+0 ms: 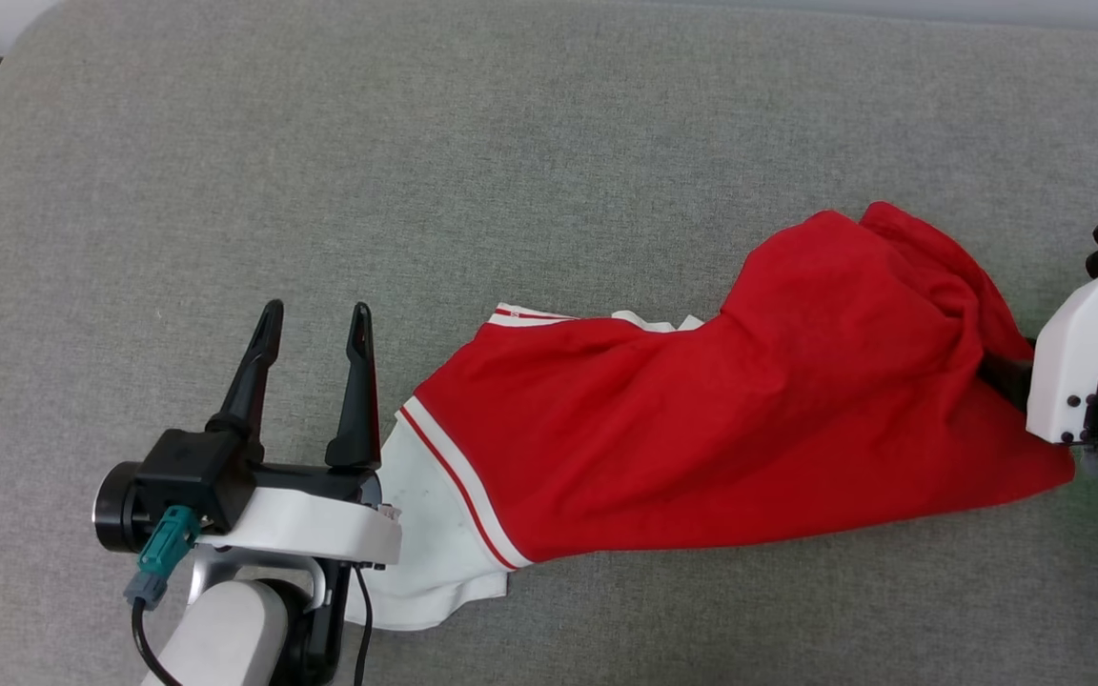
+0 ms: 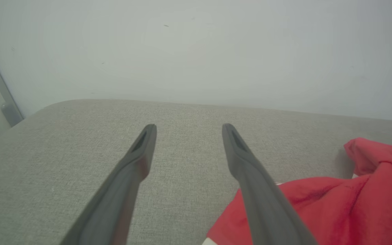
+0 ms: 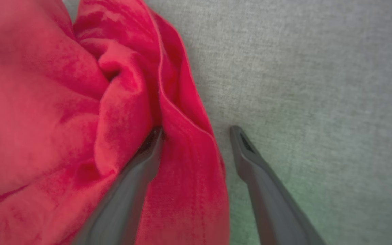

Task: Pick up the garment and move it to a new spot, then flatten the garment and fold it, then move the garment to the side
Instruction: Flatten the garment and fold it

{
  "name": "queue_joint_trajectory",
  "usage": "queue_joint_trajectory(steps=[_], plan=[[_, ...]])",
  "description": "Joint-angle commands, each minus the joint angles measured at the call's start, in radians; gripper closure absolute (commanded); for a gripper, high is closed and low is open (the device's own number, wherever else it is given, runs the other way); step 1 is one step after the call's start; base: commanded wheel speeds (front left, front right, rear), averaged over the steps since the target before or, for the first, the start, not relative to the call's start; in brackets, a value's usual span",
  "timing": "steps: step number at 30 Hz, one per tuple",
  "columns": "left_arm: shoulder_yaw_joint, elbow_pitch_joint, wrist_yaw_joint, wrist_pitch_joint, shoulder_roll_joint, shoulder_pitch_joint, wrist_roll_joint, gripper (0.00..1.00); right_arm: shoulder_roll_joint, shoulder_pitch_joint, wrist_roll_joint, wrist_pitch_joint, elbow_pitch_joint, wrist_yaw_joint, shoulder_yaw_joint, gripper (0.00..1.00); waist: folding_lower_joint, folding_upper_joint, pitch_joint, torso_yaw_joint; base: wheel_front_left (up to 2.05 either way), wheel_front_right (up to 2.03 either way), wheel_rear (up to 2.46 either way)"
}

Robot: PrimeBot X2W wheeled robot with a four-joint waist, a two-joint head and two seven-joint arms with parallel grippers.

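Fingers (image 1: 249,372) of your left gripper (image 1: 315,314) stand wide apart with nothing between them. They sit at the garment's sleeve end, tips pointing away from you. The finger nearer the garment is just beside the white sleeve (image 1: 425,543); whether it touches the cloth you cannot tell. The wrist view shows bare grey cloth between both fingers, with the garment's red bulk off to one side.

Garment (image 1: 701,429): red, lying bunched and stretched lengthwise on the grey cloth-covered desk (image 1: 530,152). The white sleeve has red-and-white striped trim. A second strip of white trim (image 1: 654,322) peeks out along the garment's far edge. No lettering visible.

Your right gripper (image 3: 196,130) is at the garment's opposite end, fingers also spread wide and not clamped. One finger (image 3: 148,153) is tucked into a deep crease of the red cloth. The other (image 3: 247,153) is over bare desk just past the garment's edge. A fold of that edge lies loose between the two.
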Motion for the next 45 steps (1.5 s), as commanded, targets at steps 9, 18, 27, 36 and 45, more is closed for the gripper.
queue_joint_trajectory(steps=[9, 18, 27, 36, 45], plan=[[0.014, 0.032, -0.001, 0.006, 0.009, 0.019, -0.006, 0.0, 0.011, 0.026, 0.058, -0.028, 0.044, -0.001, 0.017, 1.0, -0.0001, 0.0, -0.048, -0.046, 0.0, 0.0, 0.0], [0.017, 0.041, 0.022, 0.049, 0.034, 0.072, -0.014, 0.0, -0.032, 0.18, 0.03, -0.103, -0.188, -0.001, -0.06, 1.0, -0.0001, 0.0, -0.147, -0.119, 0.0, 0.0, 0.0], [0.024, 0.032, 0.047, 0.086, 0.061, 0.153, -0.029, 0.0, 0.117, 0.61, -0.074, -0.03, -0.545, -0.001, -0.267, 1.0, -0.0001, 0.0, -0.233, -0.183, 0.0, 0.0, 0.0], [0.022, 0.03, 0.058, 0.11, 0.077, 0.192, -0.038, 0.0, 0.346, 0.957, -0.099, 0.074, -0.657, -0.001, -0.247, 1.0, -0.0001, 0.0, -0.268, -0.208, 0.0, 0.0, 0.0], [0.016, 0.038, 0.059, 0.121, 0.085, 0.191, -0.04, 0.0, 0.36, 0.912, -0.046, -0.158, -0.559, -0.001, -0.197, 0.0, -0.0001, 0.0, -0.274, -0.21, 0.0, 0.0, 0.0]])
